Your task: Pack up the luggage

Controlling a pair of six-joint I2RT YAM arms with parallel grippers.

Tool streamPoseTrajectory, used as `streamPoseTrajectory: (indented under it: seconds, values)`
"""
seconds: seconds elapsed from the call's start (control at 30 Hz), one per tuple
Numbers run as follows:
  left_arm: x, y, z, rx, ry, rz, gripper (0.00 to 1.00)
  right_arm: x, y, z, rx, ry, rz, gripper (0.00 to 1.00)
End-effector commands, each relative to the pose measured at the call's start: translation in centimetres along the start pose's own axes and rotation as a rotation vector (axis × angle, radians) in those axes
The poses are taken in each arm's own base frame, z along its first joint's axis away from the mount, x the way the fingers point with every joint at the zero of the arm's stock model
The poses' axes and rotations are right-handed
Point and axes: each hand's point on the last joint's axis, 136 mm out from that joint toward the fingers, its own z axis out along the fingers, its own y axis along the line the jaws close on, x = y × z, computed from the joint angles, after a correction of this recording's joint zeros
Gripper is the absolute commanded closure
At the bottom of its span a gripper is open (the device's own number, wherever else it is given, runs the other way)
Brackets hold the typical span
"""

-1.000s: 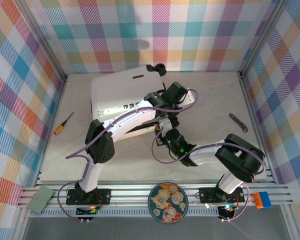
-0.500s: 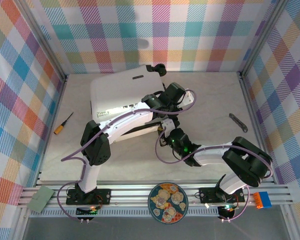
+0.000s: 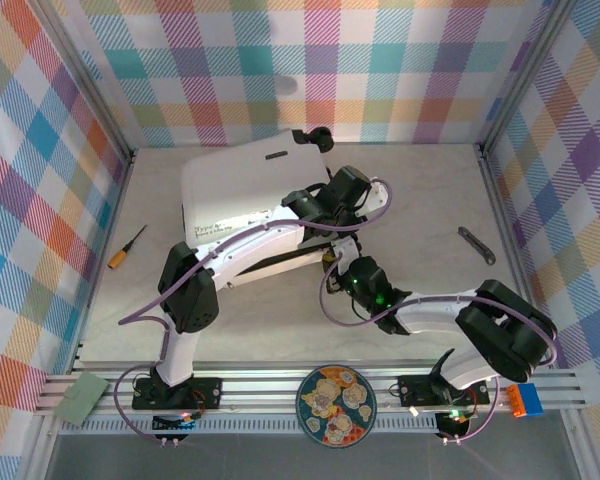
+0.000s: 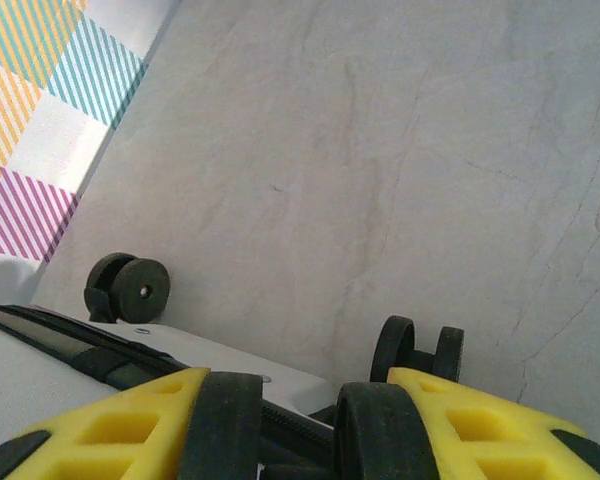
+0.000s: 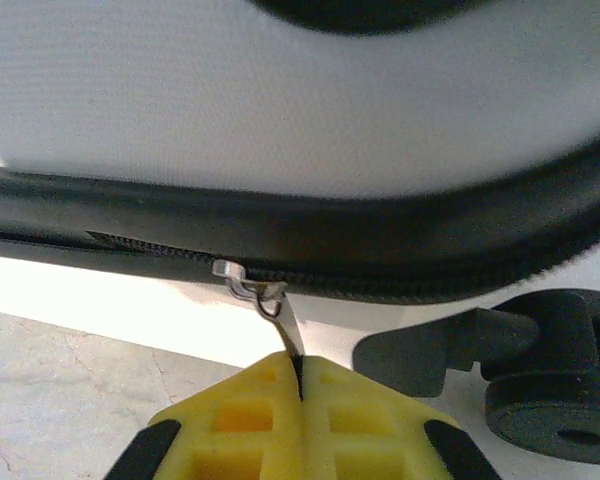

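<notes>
We are looking down at a white suitcase (image 3: 235,185). It is lying flat on the bench (image 3: 420,200), toward the back and a bit to the left. Its black wheels (image 3: 315,138) are sitting on its right side, and both arms are reaching to that side.

The right fingers (image 5: 300,385) are pressing tight together. They are pinching the little metal zipper pull (image 5: 290,335). The pull is hooking onto the black zipper band (image 5: 380,250) that is running along the suitcase's edge. One wheel is sitting just to the right of these fingers.

The left fingers (image 4: 300,425) are standing partly apart. The black band is running in between their dark pads (image 4: 380,430), so they are looking like they are pinching the edge of the suitcase. Past them, we are seeing two wheels resting against the bare bench.

A screwdriver (image 3: 126,246) with an orange handle is lying on the bench to the left of the suitcase, well apart from it. A small grey tool (image 3: 477,245) is lying far over on the right. A painted plate (image 3: 336,405) is sitting at the front, between the two arm bases.
</notes>
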Motion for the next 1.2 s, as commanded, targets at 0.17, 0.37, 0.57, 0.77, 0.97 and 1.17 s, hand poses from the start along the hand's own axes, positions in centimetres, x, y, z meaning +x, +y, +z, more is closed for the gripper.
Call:
streamPoseTrajectory:
  seconds: [0.17, 0.37, 0.57, 0.77, 0.97, 1.17]
  values:
    - [-3.7, 8.2, -4.0, -0.272, -0.172, -0.355, 0.89, -0.6, -4.8, -0.1, 0.162, -0.047, 0.088, 1.0]
    - [-3.7, 8.1, -4.3, -0.269, -0.202, -0.381, 0.89, -0.3, -7.2, -0.6, 0.268, -0.04, 0.149, 1.0]
    - [-3.3, 7.2, -4.0, -0.23, -0.211, -0.375, 0.91, -0.4, -10.3, -1.3, 0.345, -0.056, 0.27, 1.0]
    - [-3.5, 6.8, -4.8, -0.205, -0.249, -0.373, 0.92, -1.6, -11.1, -0.9, 0.311, -0.076, 0.272, 1.0]
    - [-3.8, 6.9, -5.1, -0.202, -0.258, -0.368, 0.92, -2.1, -7.9, -1.0, 0.118, -0.121, 0.212, 1.0]
    - [-4.4, 7.3, -5.3, -0.212, -0.268, -0.371, 0.92, -1.7, -3.0, -1.8, -0.073, -0.143, 0.049, 0.86]
